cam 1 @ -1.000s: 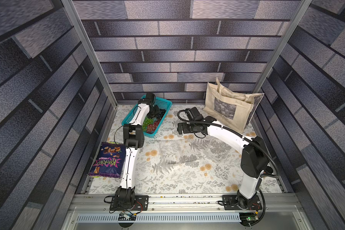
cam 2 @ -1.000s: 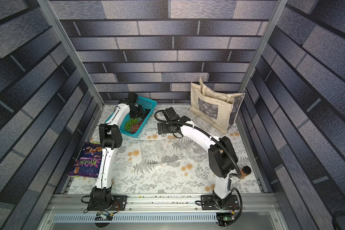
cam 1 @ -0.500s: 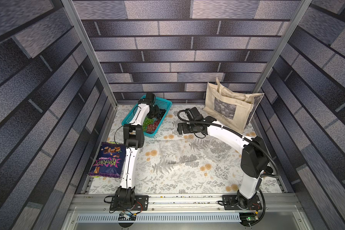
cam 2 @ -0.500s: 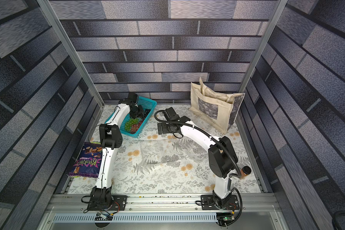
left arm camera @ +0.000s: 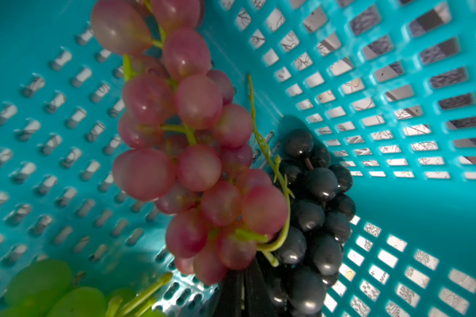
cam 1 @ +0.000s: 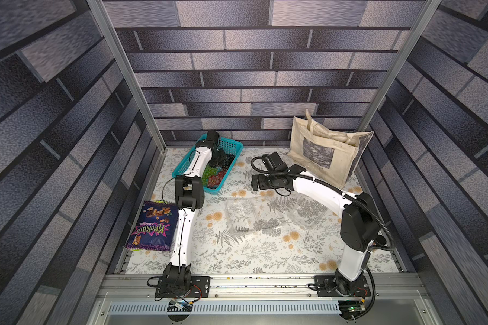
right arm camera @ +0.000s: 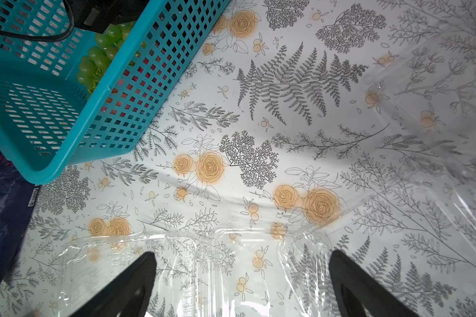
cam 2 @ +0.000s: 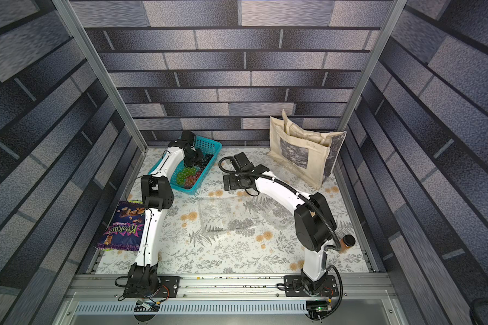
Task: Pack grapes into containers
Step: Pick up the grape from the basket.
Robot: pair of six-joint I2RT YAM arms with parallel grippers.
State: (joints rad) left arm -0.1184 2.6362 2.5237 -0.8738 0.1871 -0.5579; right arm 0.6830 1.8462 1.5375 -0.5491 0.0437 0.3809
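Note:
My left gripper (left arm camera: pixel 242 291) reaches into the teal basket (cam 1: pixel 231 143) and is shut on the thin green stem of a red grapes bunch (left arm camera: pixel 198 164), which hangs close to the left wrist camera. Black grapes (left arm camera: pixel 313 208) lie behind it and green grapes (left arm camera: pixel 44 285) lie to one side. In both top views, green (cam 1: pixel 209 172) and red (cam 1: pixel 217 178) bunches show in the basket. Clear containers (cam 1: pixel 241 213) (cam 1: pixel 304 213) lie open mid-table. My right gripper (right arm camera: pixel 242 263) hovers open over a container (right arm camera: pixel 231 274), holding nothing.
A beige tote bag (cam 1: pixel 324 152) stands at the back right, with what looks like another clear box (cam 2: pixel 289 170) in front of it. A purple snack bag (cam 1: pixel 152 225) lies at the left edge. A small brown bottle (cam 2: pixel 347 243) stands behind the right arm.
The left gripper's jaws have closed inside the basket. Both arms otherwise stay where they were.

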